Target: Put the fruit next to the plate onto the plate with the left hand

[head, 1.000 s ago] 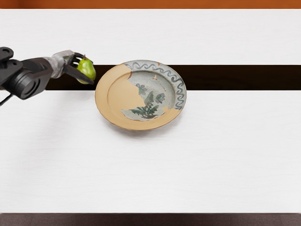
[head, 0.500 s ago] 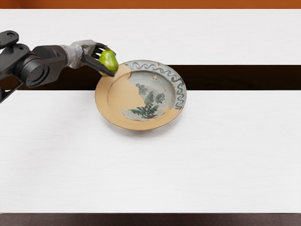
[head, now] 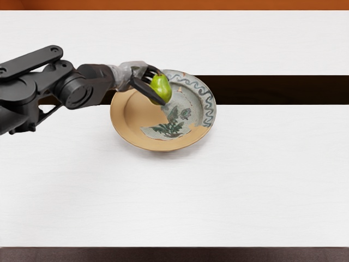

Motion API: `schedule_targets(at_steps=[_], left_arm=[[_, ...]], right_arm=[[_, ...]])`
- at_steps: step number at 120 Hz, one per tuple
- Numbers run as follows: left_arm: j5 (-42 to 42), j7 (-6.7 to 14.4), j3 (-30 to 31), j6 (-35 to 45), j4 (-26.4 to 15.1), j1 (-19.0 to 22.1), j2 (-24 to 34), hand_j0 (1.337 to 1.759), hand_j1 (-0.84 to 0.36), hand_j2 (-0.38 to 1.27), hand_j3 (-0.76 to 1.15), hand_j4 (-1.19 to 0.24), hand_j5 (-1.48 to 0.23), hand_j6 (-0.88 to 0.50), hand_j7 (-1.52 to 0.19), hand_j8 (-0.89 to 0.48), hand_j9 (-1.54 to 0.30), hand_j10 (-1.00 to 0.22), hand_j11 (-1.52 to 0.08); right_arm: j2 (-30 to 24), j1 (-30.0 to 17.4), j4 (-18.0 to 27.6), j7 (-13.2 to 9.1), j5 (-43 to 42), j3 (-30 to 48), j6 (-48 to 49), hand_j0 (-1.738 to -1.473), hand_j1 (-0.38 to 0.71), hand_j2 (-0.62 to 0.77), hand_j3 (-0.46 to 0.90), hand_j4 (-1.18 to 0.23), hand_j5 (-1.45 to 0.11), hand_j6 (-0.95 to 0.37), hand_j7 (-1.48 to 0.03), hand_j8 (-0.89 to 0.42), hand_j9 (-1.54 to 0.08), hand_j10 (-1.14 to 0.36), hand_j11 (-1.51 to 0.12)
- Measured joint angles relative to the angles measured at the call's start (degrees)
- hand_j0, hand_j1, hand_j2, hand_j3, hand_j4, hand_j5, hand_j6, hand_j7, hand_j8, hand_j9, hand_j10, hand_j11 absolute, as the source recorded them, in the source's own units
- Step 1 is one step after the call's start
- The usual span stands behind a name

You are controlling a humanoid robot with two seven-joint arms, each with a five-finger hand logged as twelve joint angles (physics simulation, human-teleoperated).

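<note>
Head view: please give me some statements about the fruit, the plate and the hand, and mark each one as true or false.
1. The left hand grasps the green fruit. True.
2. The plate is tan on one part and grey with a plant drawing on another. True.
3. The fruit lies beside the plate. False: it is held over the plate.
4. The right arm shows. False: only the left arm is in view.

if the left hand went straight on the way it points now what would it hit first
Likely nothing but the plate: the left hand, shut on the green fruit, points right across it. If low enough, it would meet the far patterned rim first; its height is unclear here.
</note>
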Motion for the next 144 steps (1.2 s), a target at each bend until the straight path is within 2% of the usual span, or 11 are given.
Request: schedule_targets(at_steps=[19, 29, 39, 61, 91, 104, 110, 129, 137, 144], left_arm=[[-0.04, -0.23, 0.05, 0.00, 0.00, 2.18, -0.61, 1.655, -0.22, 0.41, 0.00, -0.54, -0.90, -0.39, -0.91, -0.34, -0.92, -0.56, -0.89], [-0.02, -0.29, 0.11, 0.07, 0.00, 2.17, -0.87, 1.656, -0.23, 0.46, 0.00, -0.56, -0.89, -0.40, -0.89, -0.36, -0.90, -0.57, -0.88], [0.01, -0.33, 0.30, 0.36, 0.01, 2.20, -0.88, 1.656, -0.21, 0.36, 0.00, -0.56, -0.83, -0.41, -0.83, -0.38, -0.83, -0.56, -0.82], [0.06, -0.53, 0.38, 1.09, 0.14, 1.87, -0.88, 1.657, -0.05, 0.18, 0.00, -0.37, -0.52, -0.31, -0.52, -0.30, -0.52, -0.37, -0.52], [0.30, -0.27, -0.04, 0.92, 0.05, -1.06, -0.24, 1.658, 0.05, 0.08, 0.00, -0.26, -0.35, -0.24, -0.35, -0.24, -0.35, -0.26, -0.34], [0.27, -0.38, -0.96, 0.42, -0.07, -2.49, 1.24, 1.658, 0.17, 0.05, 0.00, -0.15, -0.21, -0.14, -0.21, -0.14, -0.21, -0.15, -0.21], [0.18, -0.43, -1.41, -1.91, -0.23, -2.97, 4.58, 1.658, 0.21, 0.04, 0.00, -0.12, -0.16, -0.12, -0.16, -0.11, -0.16, -0.12, -0.16], [-0.89, -0.31, -4.86, -18.78, -2.34, -2.19, 17.60, 1.658, 0.28, 0.02, 0.00, -0.06, -0.08, -0.06, -0.08, -0.05, -0.08, -0.06, -0.08], [-2.33, -0.30, -5.94, -22.63, -4.74, -1.54, 23.62, 1.658, 0.30, 0.01, 0.00, -0.04, -0.06, -0.04, -0.06, -0.04, -0.06, -0.04, -0.06], [-3.28, -0.31, -6.63, -24.46, -6.09, -1.10, 26.05, 1.658, 0.31, 0.01, 0.00, -0.03, -0.04, -0.03, -0.04, -0.03, -0.04, -0.03, -0.04]], right_arm=[[0.00, 0.00, 0.00, 0.00, 0.00, 0.00, 0.00, -1.658, -0.34, 0.00, 0.00, -0.01, -0.01, -0.01, -0.01, -0.01, -0.01, -0.01, -0.01], [0.00, 0.00, 0.00, 0.00, 0.00, 0.00, 0.00, -1.658, -0.34, 0.00, 0.00, -0.01, -0.01, -0.01, -0.01, -0.01, -0.01, -0.01, -0.01], [0.00, 0.00, 0.00, 0.00, 0.00, 0.00, 0.00, -1.658, -0.34, 0.00, 0.00, -0.01, -0.01, -0.01, -0.01, -0.01, -0.01, -0.01, -0.01], [0.00, 0.00, 0.00, 0.00, 0.00, 0.00, 0.00, -1.658, -0.34, 0.00, 0.00, -0.01, -0.01, -0.01, -0.01, -0.01, -0.01, -0.01, -0.01], [0.00, -0.01, 0.00, 0.00, 0.00, 0.00, 0.00, -1.658, -0.34, 0.00, 0.00, -0.01, -0.01, -0.01, -0.01, -0.01, -0.01, -0.01, -0.01], [0.00, 0.00, 0.00, 0.00, 0.00, 0.00, 0.00, -1.658, -0.34, 0.00, 0.00, -0.01, -0.01, -0.01, -0.01, -0.01, -0.01, -0.01, -0.01], [0.00, -0.01, 0.00, 0.00, 0.00, -0.01, 0.00, -1.658, -0.34, 0.00, 0.00, -0.01, -0.01, -0.01, -0.01, -0.01, -0.01, -0.01, -0.01], [0.00, 0.00, 0.00, 0.00, 0.00, 0.00, 0.00, -1.658, -0.34, 0.00, 0.00, -0.01, -0.01, -0.01, -0.01, -0.01, -0.01, -0.01, -0.01], [0.00, 0.00, 0.00, 0.00, 0.00, 0.00, 0.00, -1.658, -0.34, 0.00, 0.00, -0.01, -0.01, -0.01, -0.01, -0.01, -0.01, -0.01, -0.01], [0.00, 0.00, 0.00, 0.00, 0.00, 0.00, 0.00, -1.658, -0.34, 0.00, 0.00, -0.01, -0.01, -0.01, -0.01, -0.01, -0.01, -0.01, -0.01]])
